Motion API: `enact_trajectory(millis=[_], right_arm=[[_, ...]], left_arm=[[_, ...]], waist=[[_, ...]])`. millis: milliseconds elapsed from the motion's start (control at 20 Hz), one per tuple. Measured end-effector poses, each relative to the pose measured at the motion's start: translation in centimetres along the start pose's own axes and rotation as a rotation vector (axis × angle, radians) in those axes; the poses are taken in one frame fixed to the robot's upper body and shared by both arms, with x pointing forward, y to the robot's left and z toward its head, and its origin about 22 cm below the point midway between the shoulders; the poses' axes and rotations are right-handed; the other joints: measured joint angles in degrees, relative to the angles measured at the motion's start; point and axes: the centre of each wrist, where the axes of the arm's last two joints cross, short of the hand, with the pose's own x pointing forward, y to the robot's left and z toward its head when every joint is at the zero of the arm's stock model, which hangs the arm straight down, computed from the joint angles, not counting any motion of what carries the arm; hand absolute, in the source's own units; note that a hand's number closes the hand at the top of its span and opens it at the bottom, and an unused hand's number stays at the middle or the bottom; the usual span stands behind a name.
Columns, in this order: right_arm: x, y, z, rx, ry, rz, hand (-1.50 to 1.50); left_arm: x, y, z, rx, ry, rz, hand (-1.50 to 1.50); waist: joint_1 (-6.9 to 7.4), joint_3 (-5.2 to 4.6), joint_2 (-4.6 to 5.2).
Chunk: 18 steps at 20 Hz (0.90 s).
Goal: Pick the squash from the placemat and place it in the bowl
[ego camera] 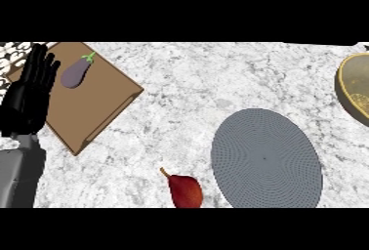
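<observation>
The grey oval placemat (265, 158) lies right of centre with nothing on it. A tan bowl (344, 85) is cut off by the right edge, and a pale yellow shape (361, 101), partly out of view, lies inside it; I cannot tell whether that is the squash. My left hand (29, 97) rests open at the far left with its fingers pointing up, beside the cutting board and holding nothing. My right hand does not show.
A brown cutting board (93, 110) lies at the upper left with a purple eggplant (75, 74) on it. A red pear (186, 191) lies near the lower edge, just left of the placemat. Speckled counter (194, 83) spreads between the board and the bowl.
</observation>
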Motion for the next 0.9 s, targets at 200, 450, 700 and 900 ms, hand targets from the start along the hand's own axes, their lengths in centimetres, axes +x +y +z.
enact_trajectory(millis=[200,450,700,900], right_arm=[[0.0,3.6,-2.9,0.044,-0.004,0.025,1.50],[-0.6,7.5,-5.1,0.085,0.063,0.021,-1.50],[-1.7,11.6,-6.1,0.108,0.126,-0.097,-1.50],[-2.1,13.3,-6.4,0.088,0.099,-0.258,-1.50]], left_arm=[[-0.4,0.2,0.6,0.010,0.004,-0.008,0.00],[-0.5,0.8,1.0,0.015,0.002,-0.007,0.00],[-0.3,0.9,0.8,0.014,-0.002,-0.001,0.00],[0.0,1.2,0.8,0.021,-0.002,-0.002,0.00]], waist=[[-0.59,0.00,-0.13],[-0.87,0.02,-0.10],[-0.66,0.11,0.12],[-0.95,0.14,0.09]])
